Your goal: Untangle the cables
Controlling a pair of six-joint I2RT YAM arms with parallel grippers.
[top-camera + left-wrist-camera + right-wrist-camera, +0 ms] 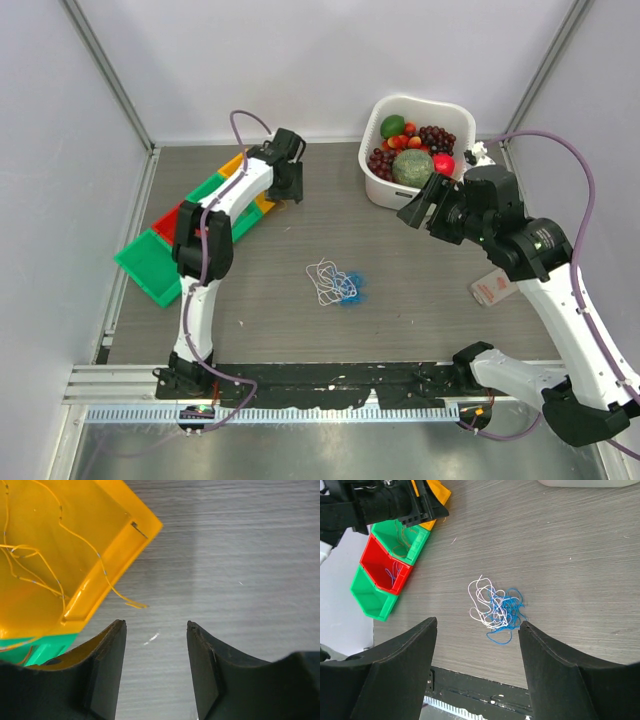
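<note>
A small bunch of white and blue cables lies on the grey table; it also shows in the right wrist view. Yellow-orange cables lie in the yellow bin, one end hanging over its rim onto the table. My left gripper is open and empty beside the yellow bin's corner. My right gripper is open and empty, held high, well right of the bunch. A blue cable lies in the red bin.
A row of green, red, green and yellow bins runs diagonally at the left. A white basket of fruit stands at the back right. A pale packet lies at the right. Grey walls close in the sides.
</note>
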